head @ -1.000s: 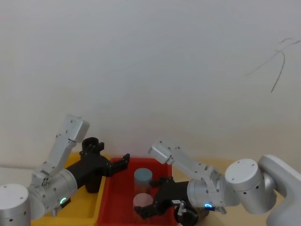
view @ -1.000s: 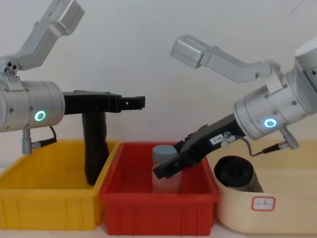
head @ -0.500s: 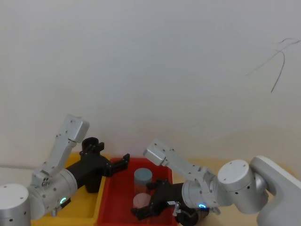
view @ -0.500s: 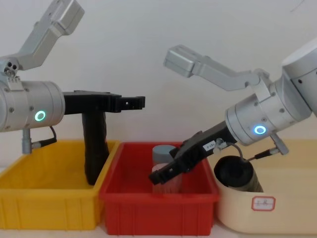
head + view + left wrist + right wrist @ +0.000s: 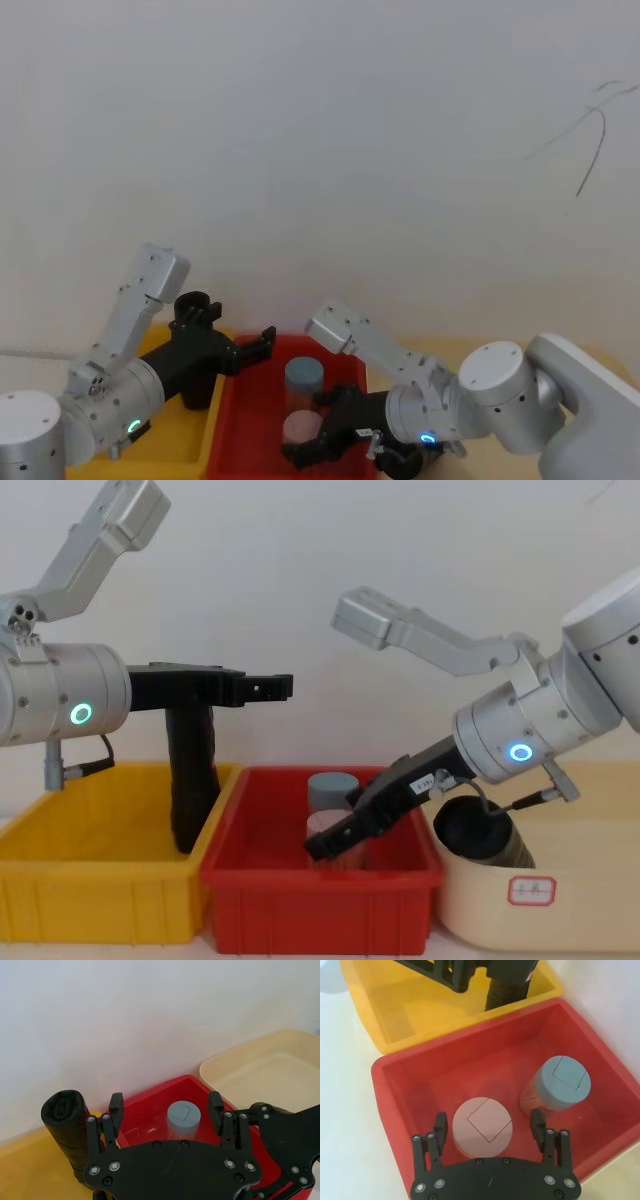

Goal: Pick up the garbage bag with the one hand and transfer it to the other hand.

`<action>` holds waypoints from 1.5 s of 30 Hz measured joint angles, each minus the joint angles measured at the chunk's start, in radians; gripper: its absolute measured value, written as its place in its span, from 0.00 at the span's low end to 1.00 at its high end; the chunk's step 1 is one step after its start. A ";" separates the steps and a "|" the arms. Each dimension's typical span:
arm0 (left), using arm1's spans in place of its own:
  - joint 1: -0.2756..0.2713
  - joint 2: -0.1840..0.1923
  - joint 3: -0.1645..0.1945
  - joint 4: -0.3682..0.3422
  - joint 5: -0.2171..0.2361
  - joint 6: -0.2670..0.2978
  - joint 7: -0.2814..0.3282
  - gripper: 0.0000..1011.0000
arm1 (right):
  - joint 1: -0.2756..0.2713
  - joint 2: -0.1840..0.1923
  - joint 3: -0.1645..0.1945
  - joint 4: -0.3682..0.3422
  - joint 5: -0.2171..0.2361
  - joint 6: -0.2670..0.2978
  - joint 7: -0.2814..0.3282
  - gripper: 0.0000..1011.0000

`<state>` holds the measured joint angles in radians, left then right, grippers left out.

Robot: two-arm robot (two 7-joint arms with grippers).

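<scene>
Two arms work over a row of three plastic bins. In the last second only the right one has moved: the black two-finger gripper on the blue-ringed silver wrist [image 5: 318, 847] has sunk lower into the glossy red rectangular bin [image 5: 320, 910]. Its fingers stand wide apart, one on each side of a clear round jar with a flat pink lid [image 5: 482, 1125], with no contact that can be seen. Another jar with a grey-blue lid [image 5: 562, 1082] stands just beside.

The black two-finger gripper on the green-ringed silver wrist [image 5: 283, 686] has not shifted. It hovers level above the seam between the red bin and the yellow plastic bin [image 5: 60, 850], fingers spread wide and empty.

The garbage bag, a matt black, slightly crinkled upright roll of plastic film [image 5: 190, 780], stands untouched in the yellow bin near its red-side wall, below the green-ringed arm and taller than both jars. A second black roll with a hollow core [image 5: 478, 830] leans in the smooth cream oval tub [image 5: 560, 910].

Judged from this, the pick-up of the pink-lidded jar is under way, and the right arm's drop toward it brings a grip nearer
</scene>
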<state>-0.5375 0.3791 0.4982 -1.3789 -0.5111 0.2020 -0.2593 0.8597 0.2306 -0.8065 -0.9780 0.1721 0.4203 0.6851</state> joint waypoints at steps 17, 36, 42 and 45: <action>0.000 0.000 0.000 0.000 0.000 0.000 0.000 0.99 | 0.005 -0.010 0.004 0.030 -0.006 -0.005 0.003 0.69; 0.000 0.000 0.000 0.000 0.000 0.000 0.000 0.99 | -0.022 0.009 0.047 -0.035 0.015 -0.007 -0.003 0.67; 0.000 0.000 0.000 0.000 0.000 0.000 0.000 0.99 | -0.050 0.035 0.093 -0.118 0.048 -0.005 -0.022 0.67; 0.000 0.000 0.000 0.000 0.000 0.000 0.000 0.99 | -0.068 0.051 0.124 -0.168 0.069 -0.002 -0.037 0.67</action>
<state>-0.5375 0.3792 0.4982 -1.3789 -0.5110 0.2020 -0.2593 0.7912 0.2813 -0.6829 -1.1461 0.2407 0.4187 0.6478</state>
